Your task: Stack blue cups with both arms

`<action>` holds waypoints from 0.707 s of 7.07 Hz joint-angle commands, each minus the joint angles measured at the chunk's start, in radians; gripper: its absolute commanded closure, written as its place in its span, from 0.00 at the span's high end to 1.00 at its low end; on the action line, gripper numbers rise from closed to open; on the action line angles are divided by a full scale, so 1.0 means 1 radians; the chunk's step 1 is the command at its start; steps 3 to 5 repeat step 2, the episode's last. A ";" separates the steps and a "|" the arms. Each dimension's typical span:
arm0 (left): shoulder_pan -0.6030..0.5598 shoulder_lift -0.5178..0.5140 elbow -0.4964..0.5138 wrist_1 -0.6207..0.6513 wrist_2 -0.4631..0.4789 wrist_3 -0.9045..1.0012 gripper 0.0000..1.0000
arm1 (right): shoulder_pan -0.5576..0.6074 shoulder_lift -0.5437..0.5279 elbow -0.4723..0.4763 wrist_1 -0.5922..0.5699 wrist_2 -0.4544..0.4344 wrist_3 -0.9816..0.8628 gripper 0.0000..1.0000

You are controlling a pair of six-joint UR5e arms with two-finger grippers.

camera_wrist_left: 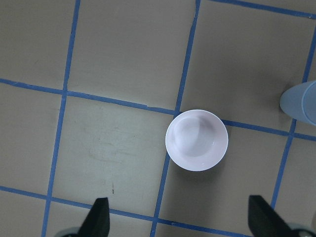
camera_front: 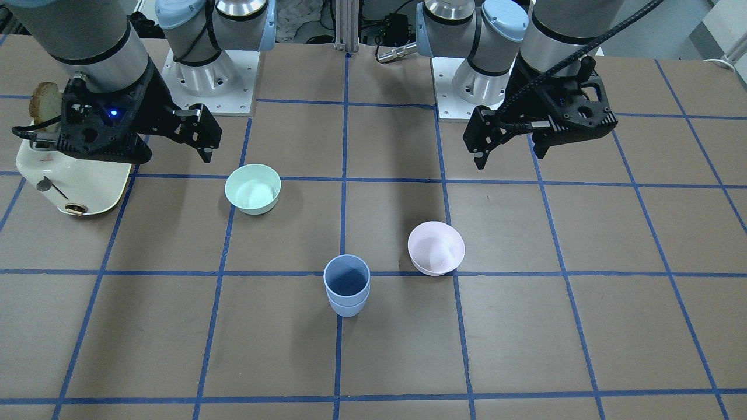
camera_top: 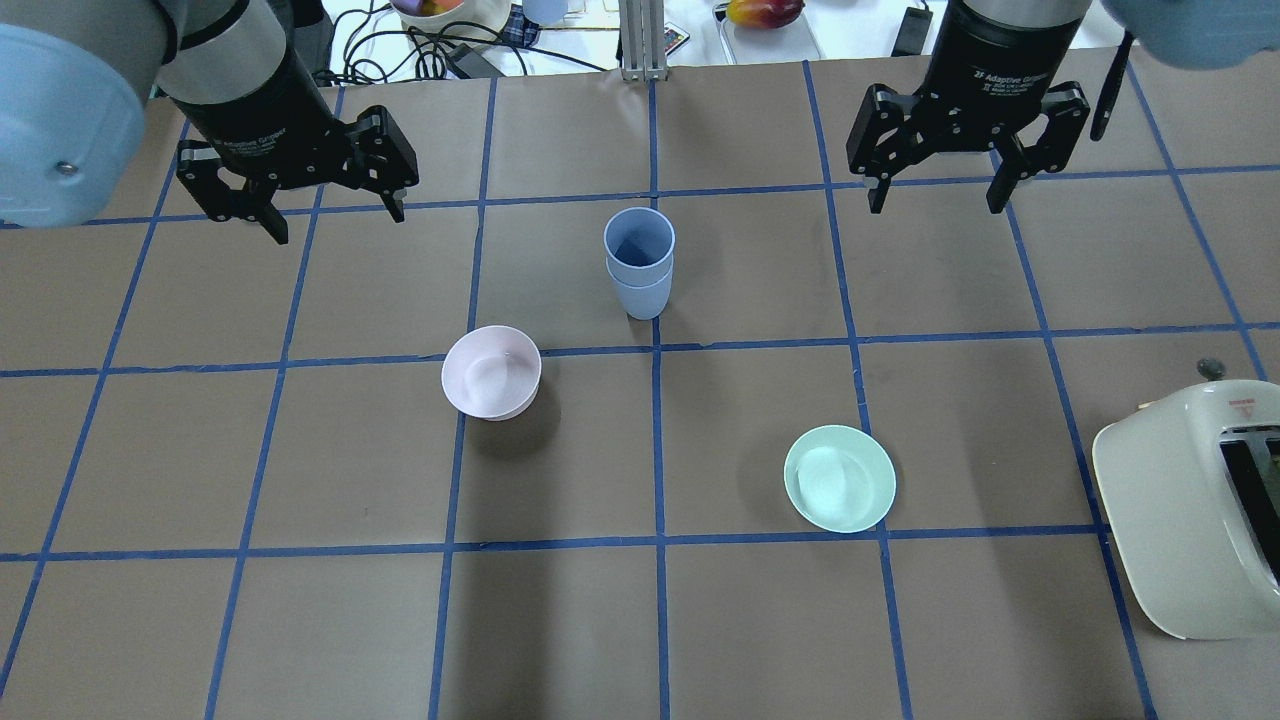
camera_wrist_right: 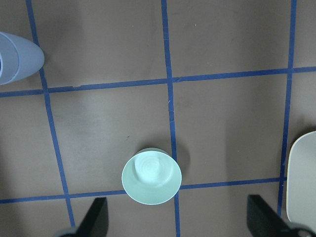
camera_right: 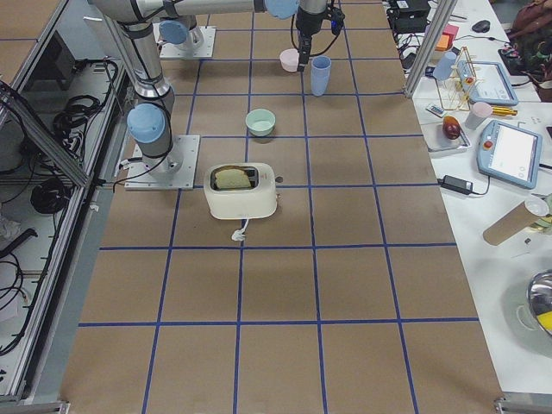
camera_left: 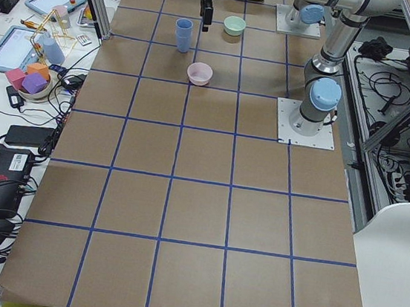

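The two blue cups (camera_top: 639, 265) stand nested one inside the other, upright on the table's centre line; they also show in the front view (camera_front: 346, 286). My left gripper (camera_top: 338, 222) hangs open and empty above the table, left of the stack and apart from it. My right gripper (camera_top: 936, 205) hangs open and empty to the stack's right. In the left wrist view the open gripper (camera_wrist_left: 180, 219) looks down on the pink bowl (camera_wrist_left: 196, 140), with the cups' edge (camera_wrist_left: 301, 101) at the right. The right wrist view shows the open gripper (camera_wrist_right: 180, 217) over the green bowl (camera_wrist_right: 151, 177).
The pale pink bowl (camera_top: 491, 372) sits near and left of the stack. The mint green bowl (camera_top: 839, 478) sits nearer on the right. A cream toaster (camera_top: 1190, 500) with toast (camera_right: 233, 177) in it stands at the right edge. Clutter lies beyond the far table edge.
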 commanded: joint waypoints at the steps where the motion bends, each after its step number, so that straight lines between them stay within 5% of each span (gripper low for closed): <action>1: 0.000 0.000 0.000 -0.002 0.000 0.000 1.00 | 0.001 0.001 0.002 -0.009 -0.003 0.006 1.00; 5: 0.000 0.000 0.000 0.000 0.000 0.000 1.00 | 0.003 0.000 0.003 -0.009 0.000 0.006 1.00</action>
